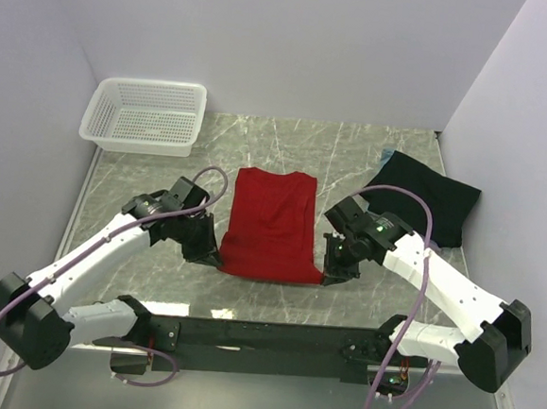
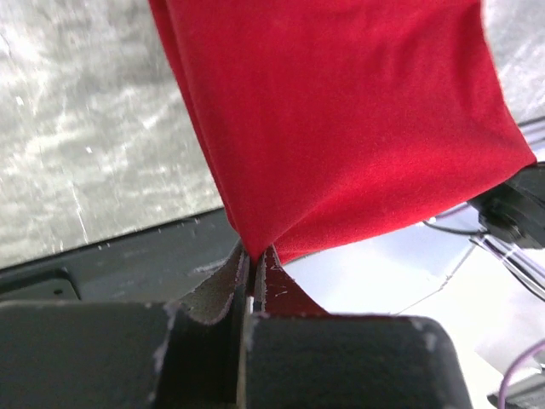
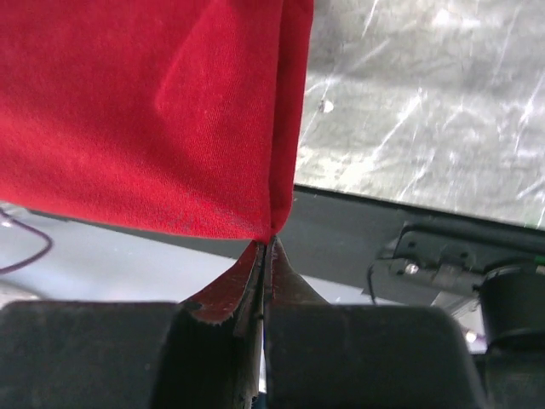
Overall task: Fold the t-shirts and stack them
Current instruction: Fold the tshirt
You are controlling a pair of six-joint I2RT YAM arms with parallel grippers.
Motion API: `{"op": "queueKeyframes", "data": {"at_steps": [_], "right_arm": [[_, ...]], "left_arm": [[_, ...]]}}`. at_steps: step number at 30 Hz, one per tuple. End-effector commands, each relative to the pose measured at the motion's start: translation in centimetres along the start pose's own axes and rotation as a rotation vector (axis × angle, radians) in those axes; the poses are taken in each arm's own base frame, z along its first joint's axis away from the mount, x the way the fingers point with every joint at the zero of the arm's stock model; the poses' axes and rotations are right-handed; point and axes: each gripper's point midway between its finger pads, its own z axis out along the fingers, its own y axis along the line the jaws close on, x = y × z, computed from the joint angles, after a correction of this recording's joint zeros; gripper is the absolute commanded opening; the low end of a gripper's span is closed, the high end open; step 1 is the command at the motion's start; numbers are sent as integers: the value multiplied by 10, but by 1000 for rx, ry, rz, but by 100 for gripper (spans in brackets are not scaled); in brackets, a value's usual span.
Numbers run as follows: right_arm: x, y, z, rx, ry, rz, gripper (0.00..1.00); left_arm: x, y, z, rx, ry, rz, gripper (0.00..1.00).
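Red t-shirt (image 1: 272, 225): lies at the centre of the desk (image 1: 353, 154) as a long rectangle, collar end toward 12 o'clock, hem toward 6 o'clock. No sleeves are seen sticking out, so they are judged to be tucked in.

Left end effector (image 1: 203, 253): closed tight on the hem corner at 7 o'clock of the shirt. In the left wrist view red cloth is pinched between the pads, with no gap.

Right end effector (image 1: 333, 269): likewise clamped on the corner at 5 o'clock. In the right wrist view a doubled edge is seen running into the pinch.

Handling (judgement): the cloth is thin, limp and light, and not fragile. It drapes from each pinch and is expected to sag in the middle when lifted. The layers may slide over one another, so every layer at a corner should be gripped. The two hem corners are judged the right places to take hold, kept level and spread apart so the edge is taut.

Black t-shirt (image 1: 425, 202): lies at 2 o'clock, loosely spread and untouched. It is well apart from the red one.

Counts:
- Red shirts: one.
- Black shirts: one.
- Light blue edge (image 1: 387, 155): one, showing at the black shirt's 11 o'clock corner; a third shirt cannot be confirmed.
- White mesh basket (image 1: 146, 114): one, at 10 o'clock.
- End effectors: two.
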Motion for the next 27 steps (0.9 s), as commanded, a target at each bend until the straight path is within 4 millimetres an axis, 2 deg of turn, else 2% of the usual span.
{"op": "queueKeyframes", "data": {"at_steps": [1,4,9,14,15,20,21,27], "right_arm": [[-6,0,-23,29,-56,63,0],[-23,4,-27,46,-108,72,0],[-49,8,-24,73,-154,97,0],[-77,13,-23,72,-188,113,0],[-86,14,-28,77,-215,107,0],[-118,15,-33,105,-243,108,0],[-127,18,-40,106,-268,102,0],[-168,19,-45,118,-305,115,0]], "left_arm": [[5,-13,-19,44,5,-18,0],[-2,-24,-18,65,9,-3,0],[-22,-26,-7,38,2,29,0],[-54,-31,-3,69,-14,24,0],[-63,-36,-6,80,-32,27,0],[-87,-45,-1,91,-25,50,0],[-95,-51,-5,106,-40,54,0],[-125,-55,1,98,-52,61,0]]}}
